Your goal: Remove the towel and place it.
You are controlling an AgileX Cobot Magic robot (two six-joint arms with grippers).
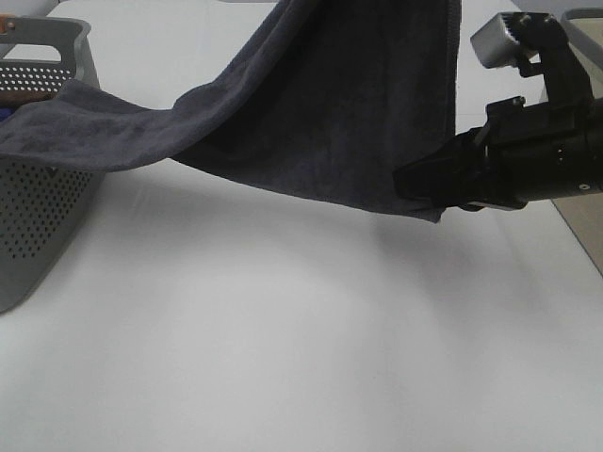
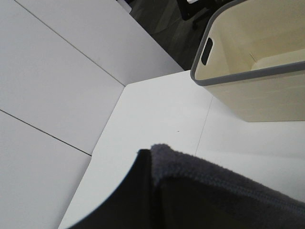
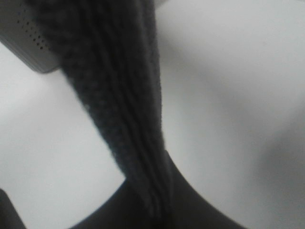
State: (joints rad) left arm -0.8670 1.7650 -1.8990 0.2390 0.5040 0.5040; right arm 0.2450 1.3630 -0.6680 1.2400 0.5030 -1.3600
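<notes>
The dark grey towel (image 1: 320, 104) hangs in the air above the white table (image 1: 283, 358). One end lies over the rim of the perforated grey basket (image 1: 38, 188) at the left, and the other rises past the top edge of the exterior view. My right gripper (image 1: 424, 188) is shut on the towel's lower right corner. The right wrist view shows the towel (image 3: 124, 95) running down into that gripper (image 3: 157, 210). In the left wrist view my left gripper (image 2: 151, 164) is shut on a hemmed towel edge (image 2: 214, 186). That gripper is out of the exterior view.
A beige bin (image 2: 257, 90) with a grey rim stands on the table at the far right, and its corner (image 1: 584, 19) shows in the exterior view. The bin's side runs just under my right arm. The grey basket (image 3: 28, 43) stands at the left.
</notes>
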